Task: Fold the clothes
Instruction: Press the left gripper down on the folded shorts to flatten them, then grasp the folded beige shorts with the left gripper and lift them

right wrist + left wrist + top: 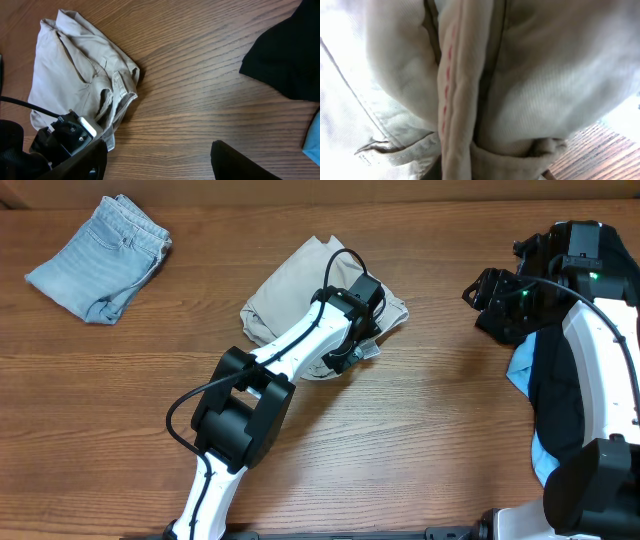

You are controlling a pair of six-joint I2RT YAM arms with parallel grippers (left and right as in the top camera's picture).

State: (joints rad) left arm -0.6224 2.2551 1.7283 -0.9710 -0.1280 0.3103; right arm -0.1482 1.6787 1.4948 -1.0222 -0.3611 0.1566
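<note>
Your pale beige khaki cotton shorts (290, 290) lie in a loose, crumpled heap on the brown wood-grain bench (420, 440), around the middle and slightly toward the far side. From the right wrist camera you can see them bunched into folds, with a waistband edge and a belt loop on the side facing right.

Your white left arm (290, 345) reaches over the heap, and the left fingers (347, 360) are down at its near right edge. The left wrist camera is filled with khaki cloth pressed close, a raised seam with a line of reddish stitches running down it. The fingers themselves are hidden there, so you cannot tell whether they are pinching the cloth.

Your right fingers (235, 160) stand spread apart with only bare bench between them, hovering well to the right of the shorts.

A folded light-blue denim garment (100, 255) sits at the far left corner. At the right, a black garment (555, 380) lies on a light-blue one (520, 372), partly under the right arm.
</note>
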